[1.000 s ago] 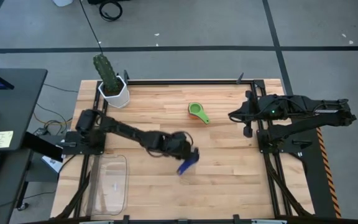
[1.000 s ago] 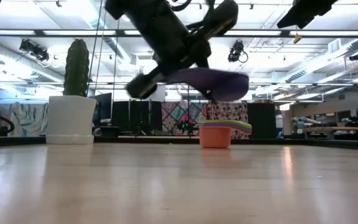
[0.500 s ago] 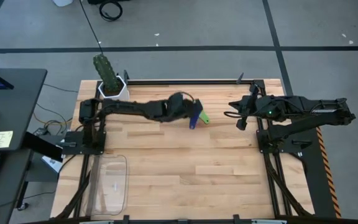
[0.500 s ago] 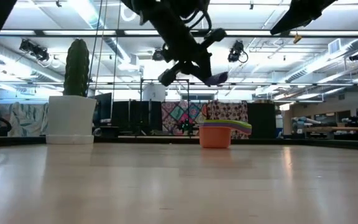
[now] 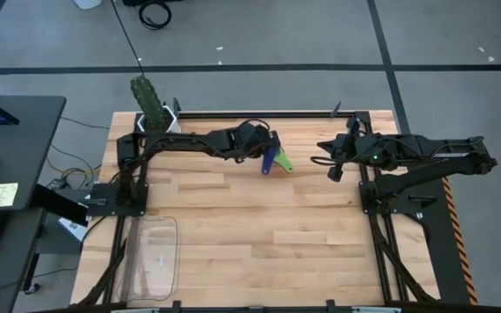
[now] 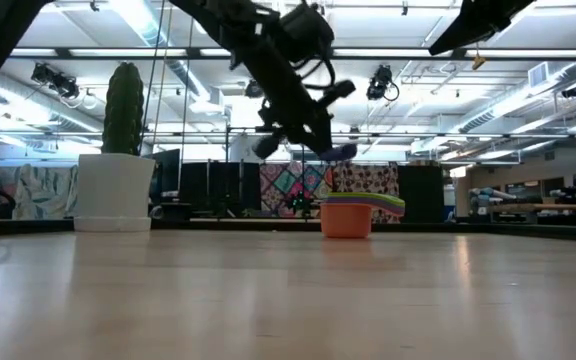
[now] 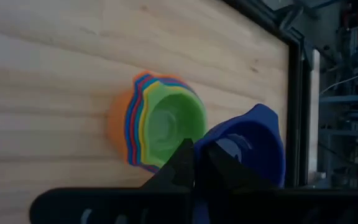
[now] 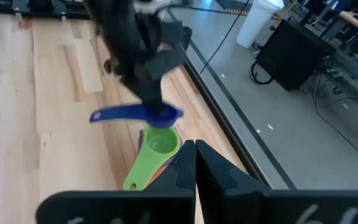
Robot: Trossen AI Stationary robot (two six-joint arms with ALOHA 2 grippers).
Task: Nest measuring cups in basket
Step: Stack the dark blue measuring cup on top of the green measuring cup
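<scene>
A nested stack of measuring cups [image 5: 280, 159], green innermost [image 7: 166, 121] and orange outermost [image 7: 113, 118], stands by its base on the wooden table near the far edge. My left gripper [image 5: 266, 151] is shut on a dark blue measuring cup [image 5: 270, 162], which hangs just above the stack [image 6: 353, 213]. My right gripper [image 5: 330, 169] waits shut in the air to the right of the stack, pointing toward it. The clear basket [image 5: 151, 257] lies at the near left corner. My left gripper pinches the dark blue cup at its bowl's rim [image 8: 156, 109], near where the handle joins. The fingers [image 8: 148, 84] slant down from the table's left. The handle [image 8: 104, 116] sticks out free. The cup [image 6: 340, 152] hangs about level, clear of the table and stack.
A white pot with a green cactus [image 5: 152, 111] stands at the far left corner. A black frame rail [image 5: 259, 112] runs along the far edge. Bare wood [image 5: 268, 243] lies between the stack and the near edge.
My left gripper has swung from the middle of the table toward the far edge, carrying the dark blue cup, and now holds it above the nested stack. My right gripper has turned a little toward the stack.
</scene>
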